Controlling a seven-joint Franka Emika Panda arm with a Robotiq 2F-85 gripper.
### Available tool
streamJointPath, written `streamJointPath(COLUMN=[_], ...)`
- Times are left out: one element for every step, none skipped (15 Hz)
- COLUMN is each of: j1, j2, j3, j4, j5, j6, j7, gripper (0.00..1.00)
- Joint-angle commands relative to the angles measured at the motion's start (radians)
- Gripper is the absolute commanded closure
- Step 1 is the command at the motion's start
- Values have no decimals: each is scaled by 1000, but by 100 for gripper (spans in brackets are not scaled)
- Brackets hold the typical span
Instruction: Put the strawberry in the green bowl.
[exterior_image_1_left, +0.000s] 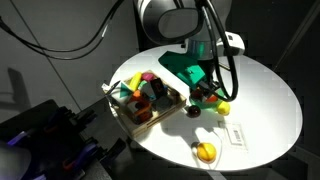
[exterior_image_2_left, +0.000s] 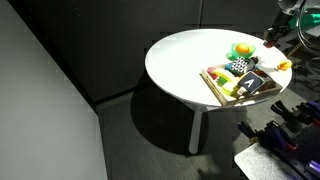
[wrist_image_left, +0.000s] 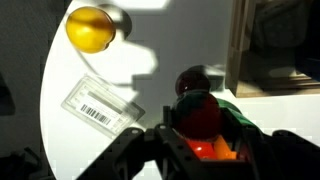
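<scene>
Dark room, round white worktop (exterior_image_1_left: 270, 110) under a hard light. A wooden tray (exterior_image_1_left: 118, 106) of toys sits at the edge, and a lemon (exterior_image_1_left: 206, 152) lies well apart near the edge. The gripper (exterior_image_1_left: 206, 90) hangs low just beside the tray.

In the wrist view the jaws are narrow, closed on the strawberry (wrist_image_left: 200, 115). It is carried between the fingertips with the green bowl (wrist_image_left: 232, 108) right behind and under it, so this is probably lining up for the drop. A maroon fruit (wrist_image_left: 190, 80) lies just past it, and a barcode label (wrist_image_left: 100, 105) lies flat nearby.

The wrist view and the second exterior view show the grasp. In the first exterior view the arm hides it, and I cannot tell the height above the bowl.
</scene>
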Motion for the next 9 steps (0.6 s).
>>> streamJointPath(j1=[-28, -33, -37, -40, -43, -46, -48, -51, -54], j2=[78, 94, 107, 122, 133, 142, 152, 160, 169], j3=[27, 33, 38, 45, 51, 56, 62, 67, 70], j4=[97, 117, 135, 155, 171, 184, 199, 213, 226], j5=[26, 30, 32, 35, 36, 36, 35, 34, 32], j6=[8, 5, 1, -2, -3, -5, -5, -7, -8], j7=[16, 13, 13, 13, 12, 14, 15, 15, 17], gripper=[75, 75, 75, 75, 75, 75, 75, 75, 75])
